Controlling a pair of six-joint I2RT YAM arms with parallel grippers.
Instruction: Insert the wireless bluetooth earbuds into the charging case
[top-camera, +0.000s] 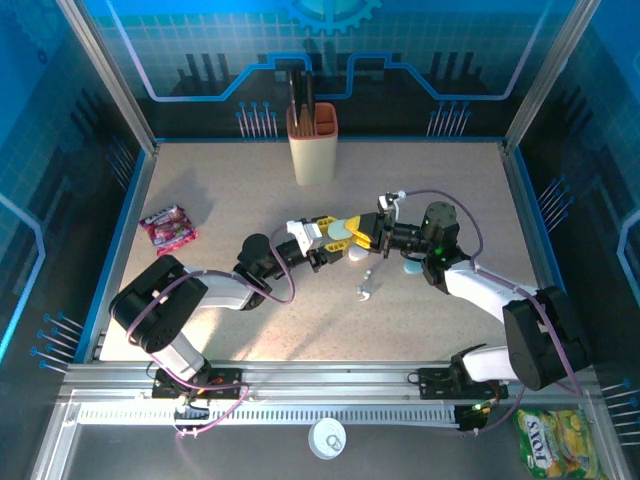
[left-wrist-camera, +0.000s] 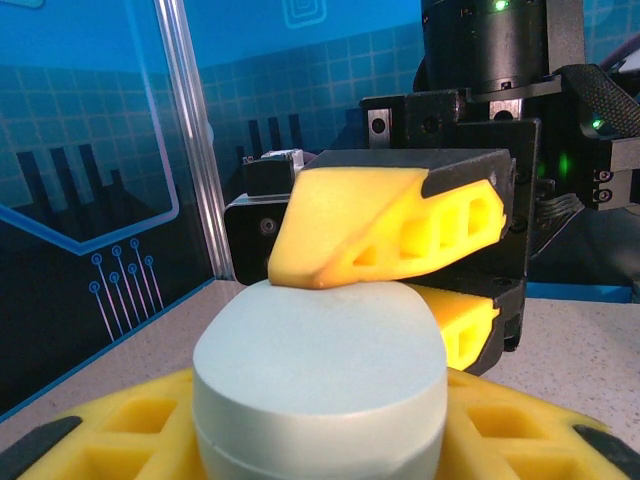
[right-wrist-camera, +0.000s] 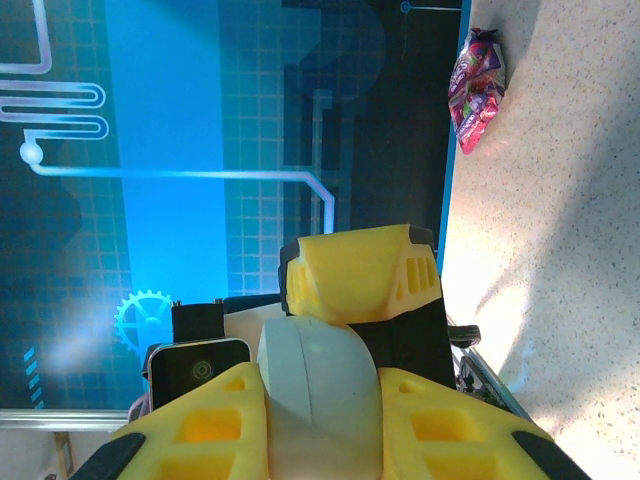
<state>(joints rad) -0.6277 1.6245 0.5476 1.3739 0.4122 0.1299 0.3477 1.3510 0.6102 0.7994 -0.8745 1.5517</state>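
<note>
Only right hand closed on pale charging case (left-wrist-camera: 320, 370), mid-frame in top view: left hand (top-camera: 345, 238) still part open around body, right hand (top-camera: 376, 240) pinches far end. Earbud (top-camera: 367, 290) lies on table (top-camera: 250, 330) just below, not inserted. Risk: opposing pulls twist case loose, and it drops.

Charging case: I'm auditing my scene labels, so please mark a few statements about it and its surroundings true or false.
1. Both the left pincer and the right pincer grip the charging case. False: only the right one does; the left is still part open around it.
2. The case's lid stands wide open. False: it is closed, with only a seam showing.
3. A pink snack bag lies on the left side of the table. True.
4. The tan holder at the far edge lies tipped over. False: it stands upright.
</note>
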